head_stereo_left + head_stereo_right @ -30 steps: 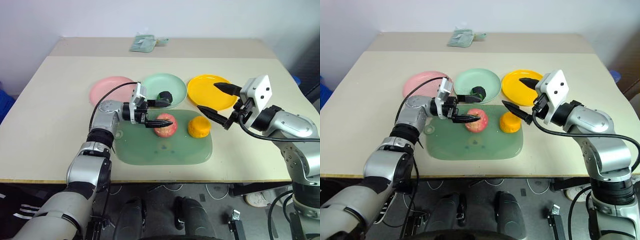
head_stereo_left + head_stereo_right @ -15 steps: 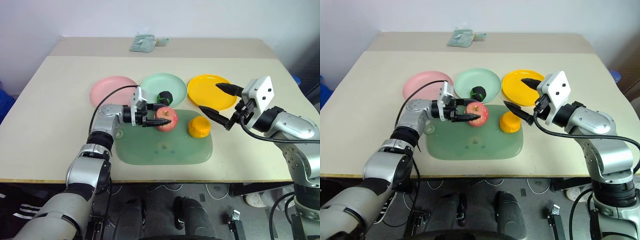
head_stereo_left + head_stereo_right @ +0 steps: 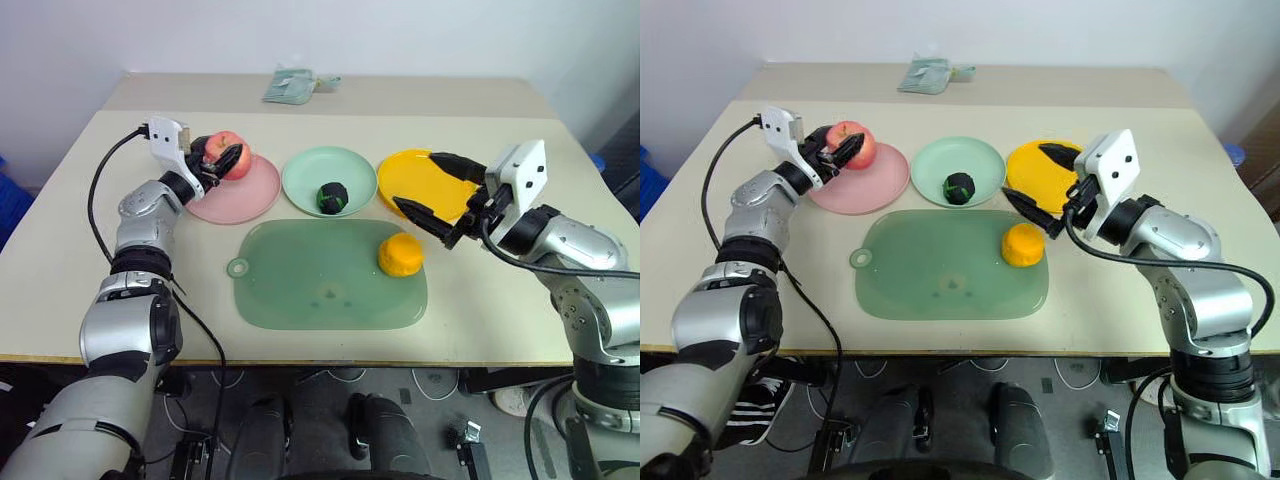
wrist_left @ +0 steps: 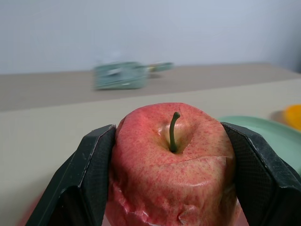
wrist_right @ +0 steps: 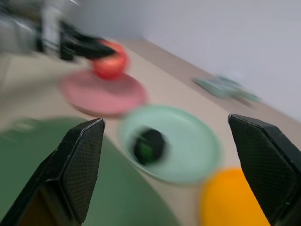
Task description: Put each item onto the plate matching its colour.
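Note:
My left gripper (image 3: 224, 160) is shut on the pink-red apple (image 3: 226, 145) and holds it over the pink plate (image 3: 243, 197). The left wrist view shows the apple (image 4: 174, 160) stem-up between both fingers (image 4: 91, 174). The dark green ball (image 3: 331, 196) lies on the mint green plate (image 3: 350, 165). The orange fruit (image 3: 400, 255) rests on the right end of the green mat (image 3: 320, 280). Over the near edge of the yellow plate (image 3: 418, 172) hangs my right gripper (image 3: 413, 180), open and holding nothing, just beyond the orange fruit.
A small green packet (image 3: 292, 84) lies at the table's far edge. The three plates stand in a row behind the mat. The beige table (image 3: 520, 300) has bare room on both sides of the mat and in front of it.
My left gripper closed on the apple on the mat, lifted it and swung it left to the pink plate. The right gripper stayed where it was, open.

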Robot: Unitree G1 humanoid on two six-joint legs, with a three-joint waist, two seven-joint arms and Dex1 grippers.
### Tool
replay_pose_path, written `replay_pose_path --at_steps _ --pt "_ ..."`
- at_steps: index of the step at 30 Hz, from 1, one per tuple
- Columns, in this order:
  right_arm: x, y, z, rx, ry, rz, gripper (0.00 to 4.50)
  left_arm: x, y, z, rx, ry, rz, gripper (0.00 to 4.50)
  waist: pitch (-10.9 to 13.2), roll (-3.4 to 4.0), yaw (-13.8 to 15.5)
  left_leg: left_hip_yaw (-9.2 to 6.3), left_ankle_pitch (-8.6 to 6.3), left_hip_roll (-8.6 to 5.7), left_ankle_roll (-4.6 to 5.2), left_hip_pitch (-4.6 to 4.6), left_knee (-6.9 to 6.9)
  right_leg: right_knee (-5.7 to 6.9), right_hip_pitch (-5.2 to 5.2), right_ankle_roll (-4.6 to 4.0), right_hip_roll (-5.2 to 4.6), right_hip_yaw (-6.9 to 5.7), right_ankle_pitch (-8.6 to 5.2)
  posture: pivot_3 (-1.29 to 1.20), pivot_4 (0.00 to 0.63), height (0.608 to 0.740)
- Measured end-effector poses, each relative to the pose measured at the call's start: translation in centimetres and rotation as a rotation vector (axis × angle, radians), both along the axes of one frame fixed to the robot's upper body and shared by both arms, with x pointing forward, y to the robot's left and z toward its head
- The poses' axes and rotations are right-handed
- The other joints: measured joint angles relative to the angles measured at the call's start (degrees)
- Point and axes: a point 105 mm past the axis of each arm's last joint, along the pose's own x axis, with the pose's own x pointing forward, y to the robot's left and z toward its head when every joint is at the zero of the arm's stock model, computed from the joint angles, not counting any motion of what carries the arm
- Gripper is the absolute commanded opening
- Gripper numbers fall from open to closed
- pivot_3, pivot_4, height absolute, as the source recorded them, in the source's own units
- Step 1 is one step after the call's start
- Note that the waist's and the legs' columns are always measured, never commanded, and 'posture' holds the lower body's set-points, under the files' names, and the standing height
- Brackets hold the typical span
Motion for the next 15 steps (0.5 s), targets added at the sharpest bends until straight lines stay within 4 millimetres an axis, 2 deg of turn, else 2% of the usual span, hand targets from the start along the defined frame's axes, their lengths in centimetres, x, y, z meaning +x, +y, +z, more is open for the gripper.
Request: replay_pose_path --at_steps 3,11,13,15 --pt "-0.2 1.3 0.8 0.023 -0.024 0.048 4.30 0.2 0.7 -1.0 -0.010 0.032 0.065 2.98 0.00 0.00 -0.09 0.02 0.00 0.01 -0.01 0.02 0.00 0.01 0.00 0.00 0.00 0.00 0.00 0.00 0.150 0.740" --pt "-0.5 1.6 0.6 0.018 -0.016 0.073 4.30 0.4 1.5 -2.3 0.005 0.073 0.141 2.98 0.00 -0.01 -0.07 0.04 0.00 0.01 -0.01 0.01 0.00 0.01 -0.01 -0.01 0.01 -0.01 0.00 0.00 0.150 0.740" --pt "-0.7 1.7 0.5 0.017 -0.014 0.082 4.30 0.4 1.5 -2.4 0.007 0.077 0.141 3.92 0.00 -0.01 -0.08 0.05 0.00 0.01 -0.01 0.01 0.00 0.01 -0.01 -0.01 0.01 -0.01 0.00 0.00 0.150 0.740" --pt "-0.7 1.7 0.6 0.017 -0.014 0.084 4.30 0.3 1.5 -2.4 0.009 0.074 0.135 4.38 0.00 -0.01 -0.08 0.05 0.00 0.02 -0.01 0.01 0.00 0.00 -0.01 -0.01 0.01 -0.01 0.00 0.00 0.150 0.740"
